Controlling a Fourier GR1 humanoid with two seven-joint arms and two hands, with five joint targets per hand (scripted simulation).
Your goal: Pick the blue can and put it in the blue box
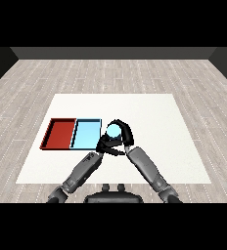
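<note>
Just right of the blue tray [86,135], the right hand [121,134] curls round the blue can [114,130], upright and close to the tray's rim, seemingly ready for transfer. The left hand [104,145] sits beside it; its fingers cannot be judged.

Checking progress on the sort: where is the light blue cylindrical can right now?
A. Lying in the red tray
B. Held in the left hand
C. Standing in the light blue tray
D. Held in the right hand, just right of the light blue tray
D: the light blue cylindrical can sits inside the curled black right hand, just beyond the right edge of the light blue tray, not yet in it.
</note>
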